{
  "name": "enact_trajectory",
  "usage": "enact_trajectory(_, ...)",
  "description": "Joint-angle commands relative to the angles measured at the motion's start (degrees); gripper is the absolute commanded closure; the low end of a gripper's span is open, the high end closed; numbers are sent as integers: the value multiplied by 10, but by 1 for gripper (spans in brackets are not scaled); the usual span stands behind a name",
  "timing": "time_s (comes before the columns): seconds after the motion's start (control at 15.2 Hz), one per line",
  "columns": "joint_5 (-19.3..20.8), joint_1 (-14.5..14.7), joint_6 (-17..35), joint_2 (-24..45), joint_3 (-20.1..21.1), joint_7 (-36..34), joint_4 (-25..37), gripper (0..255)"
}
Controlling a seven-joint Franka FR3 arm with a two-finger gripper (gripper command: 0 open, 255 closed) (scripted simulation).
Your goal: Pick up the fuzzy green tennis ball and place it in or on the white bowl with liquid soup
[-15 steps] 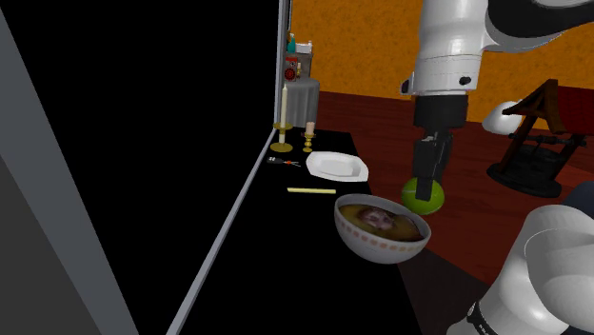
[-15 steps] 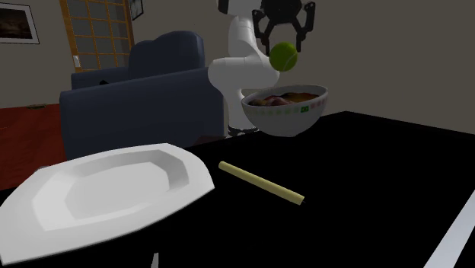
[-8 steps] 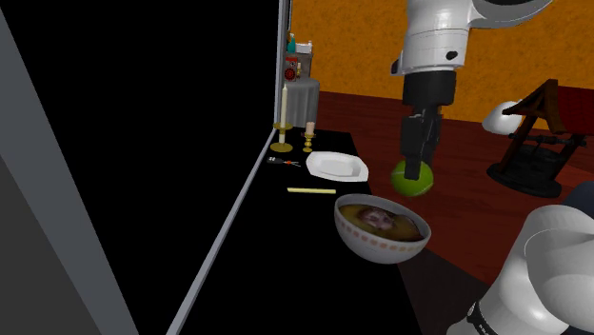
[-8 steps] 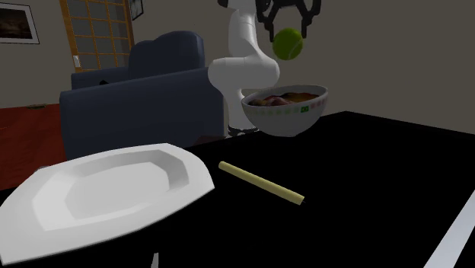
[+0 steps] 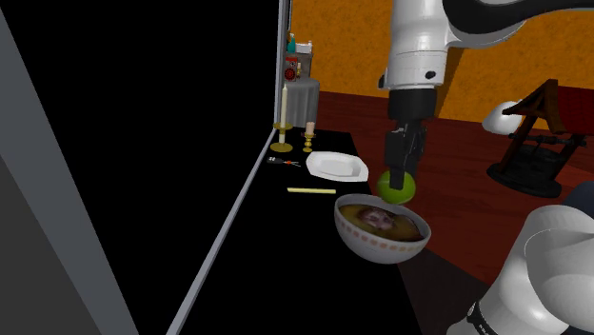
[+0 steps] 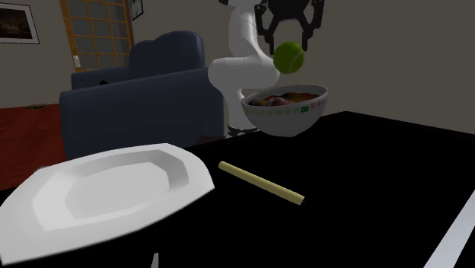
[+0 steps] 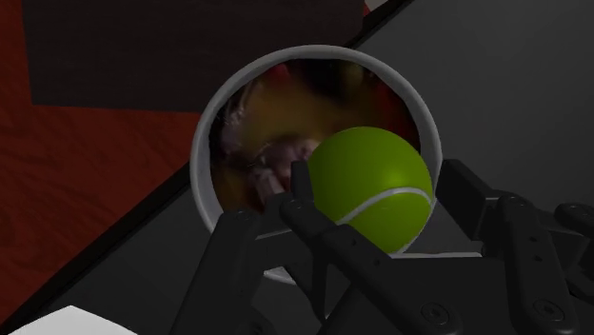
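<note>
Black jaws pinch a green ball (image 5: pixel 397 186) in the air just above the rim of a soup bowl (image 5: pixel 376 250) on a black bench (image 5: pixel 286 276), a white plate (image 5: pixel 335 167) and pale stick (image 5: pixel 312 190) lying beyond.

We see a green ball (image 7: pixel 371 186) (white seam) up in the air over the white bowl (image 5: pixel 381 247), upright, full of brownish soup (image 5: pixel 366 215).

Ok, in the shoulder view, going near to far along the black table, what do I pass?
Nearest first: soup bowl → pale stick → white plate → candlesticks. The held tennis ball hangs above the table, so it's left out.
</note>
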State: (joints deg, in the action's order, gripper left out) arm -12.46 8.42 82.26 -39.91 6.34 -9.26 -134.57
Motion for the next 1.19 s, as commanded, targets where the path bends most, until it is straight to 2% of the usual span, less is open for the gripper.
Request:
enact_trajectory(0.0, -1, 0, 16, -1, 2, 2, -17, 255)
enact_trajectory(0.4, -4, 1, 64, -5, 6, 10, -69, 255)
enact_trajectory(0.92, -4, 2, 64, -5, 6, 9, -69, 255)
enact_trajectory(0.99, -5, 2, 64, -3, 6, 8, -68, 0)
enact_trajectory(1.12, -4, 1, 64, -3, 5, 10, -68, 0)
